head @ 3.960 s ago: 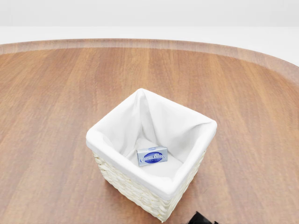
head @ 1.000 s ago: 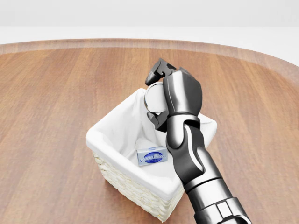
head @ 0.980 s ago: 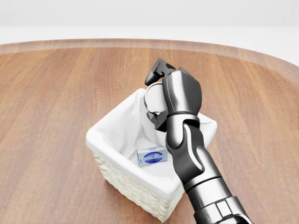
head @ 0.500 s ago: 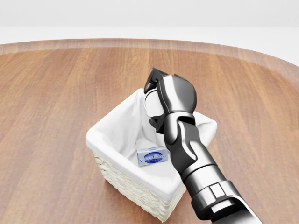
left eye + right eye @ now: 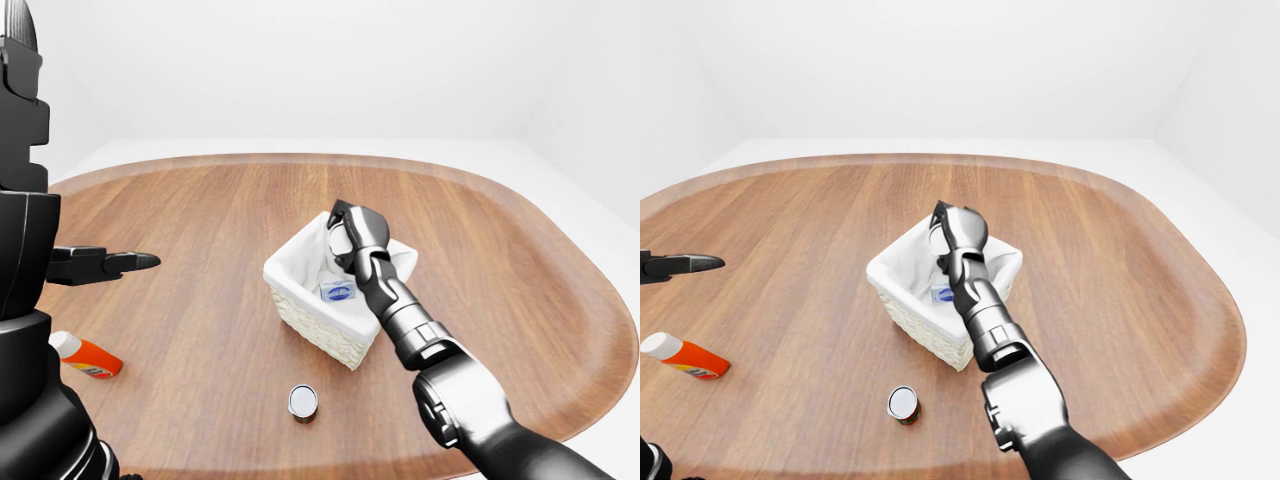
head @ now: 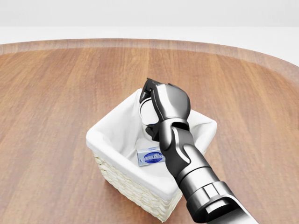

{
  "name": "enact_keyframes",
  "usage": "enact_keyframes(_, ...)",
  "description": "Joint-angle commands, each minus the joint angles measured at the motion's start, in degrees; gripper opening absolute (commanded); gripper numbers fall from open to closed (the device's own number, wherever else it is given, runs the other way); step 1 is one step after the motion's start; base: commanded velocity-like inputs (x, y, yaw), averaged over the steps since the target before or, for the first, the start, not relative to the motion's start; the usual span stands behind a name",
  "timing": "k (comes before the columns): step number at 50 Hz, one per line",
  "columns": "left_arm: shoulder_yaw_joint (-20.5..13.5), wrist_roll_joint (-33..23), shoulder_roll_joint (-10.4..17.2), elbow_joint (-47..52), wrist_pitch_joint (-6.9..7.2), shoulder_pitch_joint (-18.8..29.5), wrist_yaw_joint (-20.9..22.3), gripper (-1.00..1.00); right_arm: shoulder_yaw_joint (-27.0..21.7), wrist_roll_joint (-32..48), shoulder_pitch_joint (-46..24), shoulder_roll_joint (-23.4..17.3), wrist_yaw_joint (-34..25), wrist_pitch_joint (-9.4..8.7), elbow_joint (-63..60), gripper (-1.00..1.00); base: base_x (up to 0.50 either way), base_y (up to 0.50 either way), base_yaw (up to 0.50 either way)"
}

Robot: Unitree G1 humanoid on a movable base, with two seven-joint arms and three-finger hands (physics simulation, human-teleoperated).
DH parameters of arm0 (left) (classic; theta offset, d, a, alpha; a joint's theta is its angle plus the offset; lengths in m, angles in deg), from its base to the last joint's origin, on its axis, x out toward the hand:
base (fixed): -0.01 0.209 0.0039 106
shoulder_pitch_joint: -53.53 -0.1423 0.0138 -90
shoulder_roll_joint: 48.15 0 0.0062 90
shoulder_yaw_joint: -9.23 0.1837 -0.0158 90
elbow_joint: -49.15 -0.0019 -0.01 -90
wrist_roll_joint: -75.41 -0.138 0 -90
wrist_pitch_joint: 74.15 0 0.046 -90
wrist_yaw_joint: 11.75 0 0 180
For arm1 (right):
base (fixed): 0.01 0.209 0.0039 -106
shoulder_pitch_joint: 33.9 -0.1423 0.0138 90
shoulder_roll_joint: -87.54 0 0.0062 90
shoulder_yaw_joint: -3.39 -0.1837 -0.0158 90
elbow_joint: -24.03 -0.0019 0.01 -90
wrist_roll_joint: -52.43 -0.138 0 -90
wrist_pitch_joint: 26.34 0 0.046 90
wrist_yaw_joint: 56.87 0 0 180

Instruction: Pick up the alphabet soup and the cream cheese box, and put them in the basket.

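Note:
A white-lined wicker basket [image 6: 108, 127] stands in the middle of the wooden table. The cream cheese box [image 6: 150, 157], blue and white, lies on its cloth floor. My right hand [image 6: 148, 107] hangs over the basket's upper half in the head view, its fingers shut round a can [image 6: 145, 112] that shows only a pale round end; its label is hidden, so I cannot tell if it is the alphabet soup. My left hand [image 5: 128, 262] hovers far off at the left of the left-eye view, fingers stretched out flat and holding nothing.
A second small can [image 5: 302, 402] stands upright on the table [image 6: 56, 93] below the basket in the left-eye view. An orange bottle with a white cap [image 5: 86, 355] lies at the far left. The table's rounded edge curves along the right.
Four seconds ago only the basket and box showed. Over the last second my right hand has sunk and drifted left with the can, closer to the basket's opening.

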Motion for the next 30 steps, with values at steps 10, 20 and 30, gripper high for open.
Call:
enact_keyframes(10,0.0,0.2,-0.3,-0.3,0.00,-0.3,-0.4,1.00,0.3,-1.7,-0.9,1.0,3.0,0.00,2.4,-1.00,0.00,0.00,0.00)
enact_keyframes(20,0.0,0.3,-0.3,-0.3,0.00,-0.3,-0.5,1.00,0.5,-1.7,-1.2,1.3,3.8,0.00,4.2,-1.00,0.00,0.00,0.00)
enact_keyframes(30,0.0,-0.1,0.1,0.5,0.00,0.0,0.4,1.00,0.2,-2.1,-1.5,1.3,5.2,0.00,5.0,1.00,0.00,0.00,0.00)
